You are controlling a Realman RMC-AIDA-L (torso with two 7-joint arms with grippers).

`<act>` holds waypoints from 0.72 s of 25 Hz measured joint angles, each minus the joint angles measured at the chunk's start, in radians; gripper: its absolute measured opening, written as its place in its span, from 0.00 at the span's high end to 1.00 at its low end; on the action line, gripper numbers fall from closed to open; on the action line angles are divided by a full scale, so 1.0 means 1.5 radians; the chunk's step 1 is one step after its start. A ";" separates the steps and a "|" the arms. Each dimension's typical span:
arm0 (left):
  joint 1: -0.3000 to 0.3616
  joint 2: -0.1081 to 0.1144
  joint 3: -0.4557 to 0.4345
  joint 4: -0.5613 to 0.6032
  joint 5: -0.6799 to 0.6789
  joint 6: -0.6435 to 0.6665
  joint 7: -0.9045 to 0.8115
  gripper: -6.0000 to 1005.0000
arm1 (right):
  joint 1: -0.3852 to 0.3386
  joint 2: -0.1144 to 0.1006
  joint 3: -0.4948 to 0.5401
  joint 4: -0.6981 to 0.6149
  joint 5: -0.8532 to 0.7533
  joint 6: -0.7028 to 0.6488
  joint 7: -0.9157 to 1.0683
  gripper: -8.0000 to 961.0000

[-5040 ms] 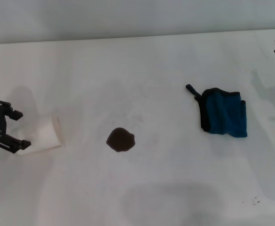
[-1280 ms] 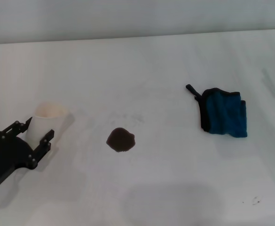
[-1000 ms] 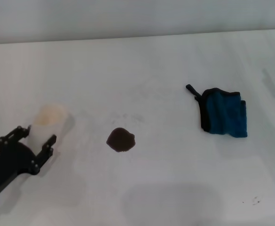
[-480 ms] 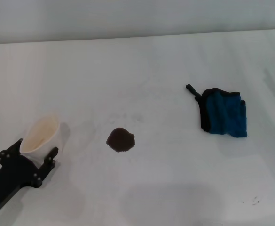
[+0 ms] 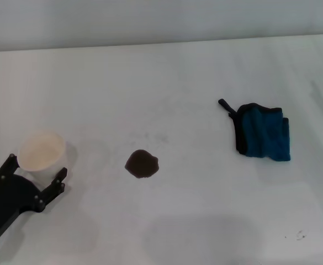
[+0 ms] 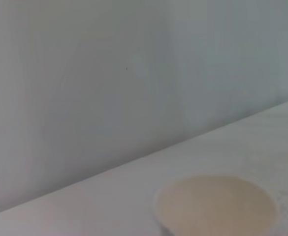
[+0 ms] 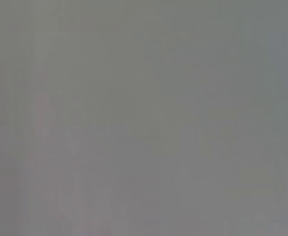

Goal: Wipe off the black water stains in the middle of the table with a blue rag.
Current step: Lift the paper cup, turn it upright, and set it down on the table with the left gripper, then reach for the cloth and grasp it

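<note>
Where the head camera looks down, the large plain white table (image 5: 178, 72) fills nearly everything, its smooth top marked with faint grey smudges and soft shadows toward the near edge, and a pale grey wall runs along its far side. Near the middle of the table lies the black water stains (image 5: 142, 164), one small dark brown-black roundish blotch with uneven edges. Well apart from it, toward the robot's right, rests the blue rag (image 5: 264, 133), a small crumpled teal-blue cloth with black edging and a short black loop tab pointing away toward the far left. A few tiny dark specks (image 5: 300, 236) sit near the front right. On the robot's left, the black left gripper (image 5: 33, 178) reaches in from the near corner and opens its two fingers beside a white paper cup (image 5: 41, 154); the cup stands about upright with its open mouth showing a cream inside, well to the left of the stain.

From the left wrist camera, the cup's round cream mouth (image 6: 215, 204) sits close below, with the white tabletop (image 6: 109, 196) stretching away to the grey wall behind it.

From the right wrist camera, only a flat, featureless grey field shows; the right gripper appears in no view.
</note>
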 joint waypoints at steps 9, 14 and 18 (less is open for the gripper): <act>0.005 0.000 -0.004 0.001 -0.001 0.006 -0.001 0.12 | 0.000 0.000 0.000 0.000 0.000 -0.004 -0.002 0.10; 0.033 -0.002 -0.011 0.002 -0.008 0.015 -0.001 0.12 | 0.000 0.000 0.005 -0.007 0.000 -0.004 -0.002 0.10; 0.066 -0.002 -0.015 0.004 -0.023 0.037 -0.003 0.12 | 0.000 0.000 0.008 -0.011 0.003 -0.004 -0.002 0.10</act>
